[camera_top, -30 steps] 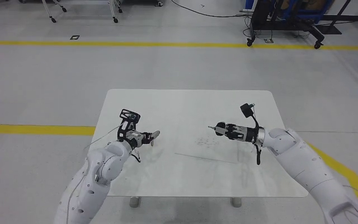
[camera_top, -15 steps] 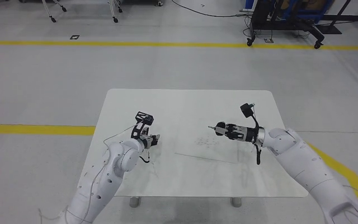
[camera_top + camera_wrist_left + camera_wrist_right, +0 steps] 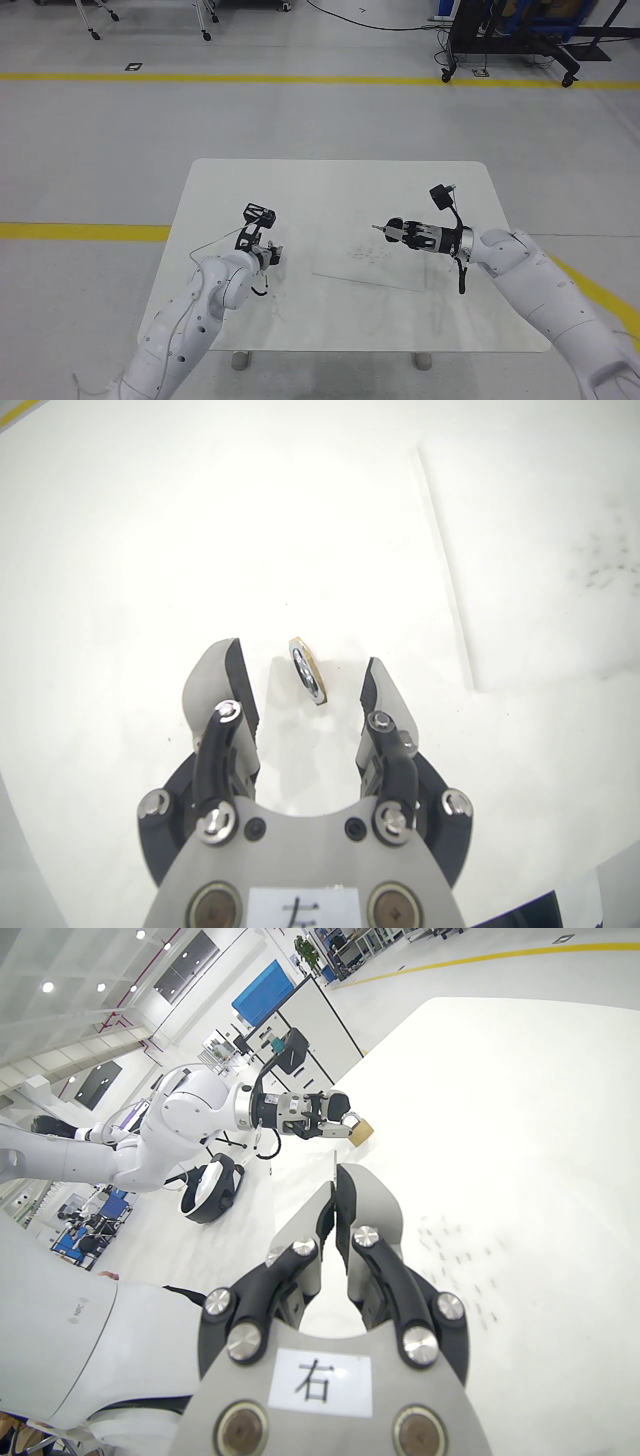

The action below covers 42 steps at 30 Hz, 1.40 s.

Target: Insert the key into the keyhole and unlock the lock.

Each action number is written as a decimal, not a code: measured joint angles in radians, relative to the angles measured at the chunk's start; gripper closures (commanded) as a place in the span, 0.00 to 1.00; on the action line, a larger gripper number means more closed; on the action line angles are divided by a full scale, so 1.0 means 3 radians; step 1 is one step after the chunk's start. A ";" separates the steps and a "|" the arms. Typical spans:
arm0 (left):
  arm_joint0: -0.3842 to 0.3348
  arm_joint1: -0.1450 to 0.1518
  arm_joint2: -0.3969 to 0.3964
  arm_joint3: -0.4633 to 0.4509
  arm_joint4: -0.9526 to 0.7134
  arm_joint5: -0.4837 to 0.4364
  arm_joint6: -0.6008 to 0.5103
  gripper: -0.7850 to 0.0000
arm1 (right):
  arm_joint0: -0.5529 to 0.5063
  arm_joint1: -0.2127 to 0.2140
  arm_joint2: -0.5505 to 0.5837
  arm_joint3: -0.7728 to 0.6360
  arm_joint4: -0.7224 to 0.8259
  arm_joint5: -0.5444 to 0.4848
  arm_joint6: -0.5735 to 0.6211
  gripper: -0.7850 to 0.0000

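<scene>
1. Change: over the last second the left arm has lowered its gripper almost in place, and its wrist has tipped downward; the right arm has not moved.
2. Left tool [image 3: 269, 252]: fingers apart, straddling the lock [image 3: 309, 677]; there is a gap on each side, so neither pad touches the brass.
3. Lock: small brass body with a chrome part, standing on edge on the white desk [image 3: 330, 190], left of centre; it sits tilted between the pads; I cannot tell which way the keyhole faces.
4. Right tool [image 3: 336, 1188]: fingers pressed together on the key [image 3: 334, 1167]; the thin metal blade sticks out past the tips, held above the desk right of centre and pointing left toward the lock.
5. Key and lock are well apart; bare desk lies between them.
6. Meaning: the approach to the lock looks finished, so the likely next step is to close on it and steady it; insertion has not started.
7. Risk: a tilted lock may twist or tip as the pads close, and that would throw the keyhole off the key's line.
</scene>
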 measured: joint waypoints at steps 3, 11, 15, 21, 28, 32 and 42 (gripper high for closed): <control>-0.0017 -0.0011 0.0013 0.0039 0.0004 -0.0022 0.0016 0.65 | 0.0000 0.0000 0.0000 0.0000 0.0000 0.0000 0.0000 1.00; -0.0090 -0.0054 0.0090 0.0137 0.0010 -0.0031 0.0030 1.00 | 0.0000 0.0000 0.0000 0.0000 0.0000 0.0000 0.0000 1.00; -0.0113 -0.0067 0.0107 0.0162 0.0027 -0.0041 -0.0004 1.00 | 0.0000 0.0000 0.0000 0.0000 0.0000 0.0000 0.0000 1.00; -0.0108 -0.0075 0.0081 0.0160 0.0034 -0.0082 0.0006 1.00 | 0.0000 0.0000 0.0000 0.0000 0.0000 0.0000 0.0000 1.00; 0.0018 -0.0058 -0.0168 0.0113 -0.0278 -0.0286 0.0476 1.00 | 0.0000 0.0000 0.0000 0.0000 0.0000 0.0000 0.0000 1.00; 0.0166 -0.0030 -0.0352 0.0014 -0.0315 -0.0536 0.1073 1.00 | 0.0000 0.0000 0.0000 0.0000 0.0000 0.0000 0.0000 1.00; 0.0292 -0.0014 -0.0469 0.0006 -0.0436 -0.0703 0.1419 1.00 | 0.0000 0.0000 0.0000 0.0000 0.0000 0.0000 0.0000 1.00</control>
